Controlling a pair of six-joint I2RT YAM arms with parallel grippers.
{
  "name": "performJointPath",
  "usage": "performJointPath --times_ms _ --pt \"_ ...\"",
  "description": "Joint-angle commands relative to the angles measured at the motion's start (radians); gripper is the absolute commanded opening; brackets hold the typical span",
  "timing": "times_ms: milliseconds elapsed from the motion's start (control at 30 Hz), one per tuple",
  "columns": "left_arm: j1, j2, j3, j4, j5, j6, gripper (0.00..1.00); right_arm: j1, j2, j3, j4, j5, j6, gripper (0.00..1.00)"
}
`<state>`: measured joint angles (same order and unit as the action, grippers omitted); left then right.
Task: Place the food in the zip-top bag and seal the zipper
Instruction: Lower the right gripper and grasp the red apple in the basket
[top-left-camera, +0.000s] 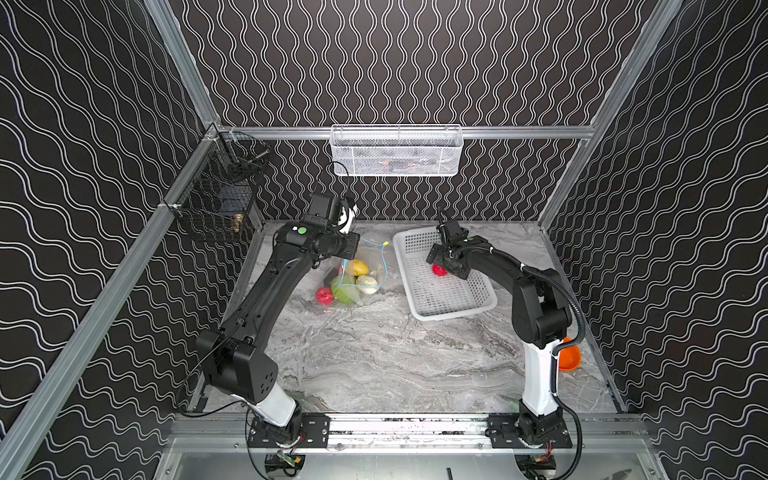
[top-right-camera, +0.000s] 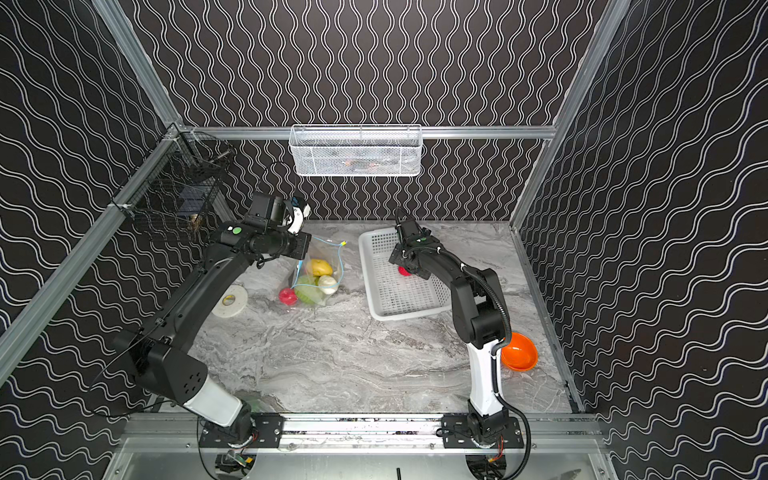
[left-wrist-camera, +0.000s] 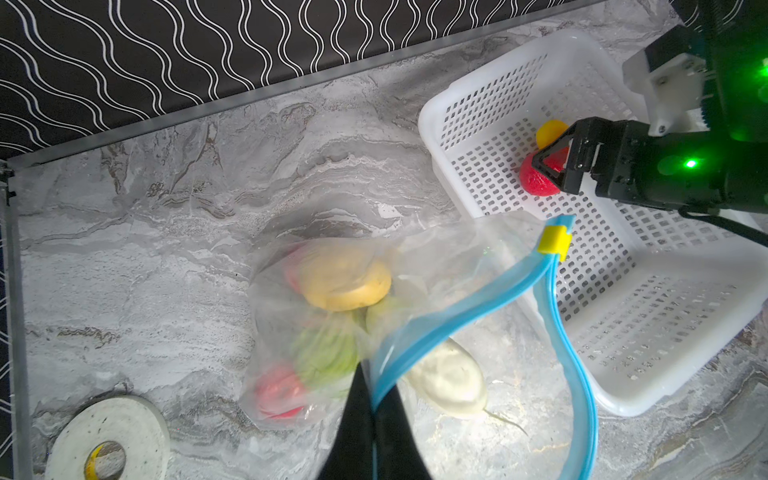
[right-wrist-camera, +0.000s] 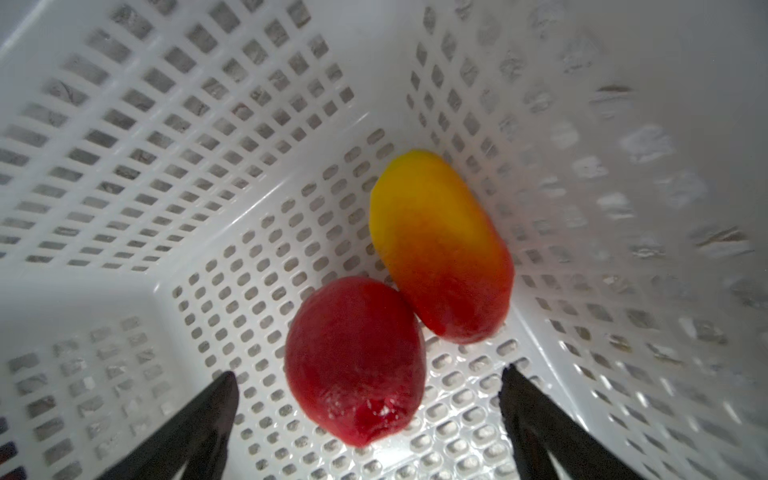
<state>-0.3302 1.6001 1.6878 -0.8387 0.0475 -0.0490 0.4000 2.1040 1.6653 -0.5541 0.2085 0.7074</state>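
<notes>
Illegible dark marks on yellow core of tape roll (left-wrist-camera: 133, 424), near zip-top bag (left-wrist-camera: 440, 266)

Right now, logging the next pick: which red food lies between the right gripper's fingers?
The red round in the basket, beside the mango; other reds sit in the bag.

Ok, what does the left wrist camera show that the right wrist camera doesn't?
Only left wrist: the bag with potato, cabbage, radish and a red piece inside, its zipper pinched by the shut left gripper, the slider, a tape roll, the table.
Only right wrist: the whole mango, touching the red round, and the right gripper with open jaws either side of that round.
Both: the basket, red round, mango, right gripper.
</notes>
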Motion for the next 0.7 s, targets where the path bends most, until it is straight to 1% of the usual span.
performJointPath --times_ms 0,367,467,667 --pt "0.003 0.001 0.004 0.021 0.009 -0.002 0.00 -0.004 0.015 0.013 0.014 -0.013 0.019 0.95" --pt "0.002 0.008 0.013 0.017 -0.004 0.002 0.00 -0.015 0.042 0.010 0.045 -0.055 0.024 0.85" --pt "0.003 0.011 0.012 0.017 -0.006 0.001 0.00 -0.016 0.044 0.002 0.060 -0.068 0.024 0.81" --pt "0.003 0.011 0.012 0.016 -0.004 0.000 0.00 -0.021 0.051 -0.004 0.065 -0.096 0.034 0.78"
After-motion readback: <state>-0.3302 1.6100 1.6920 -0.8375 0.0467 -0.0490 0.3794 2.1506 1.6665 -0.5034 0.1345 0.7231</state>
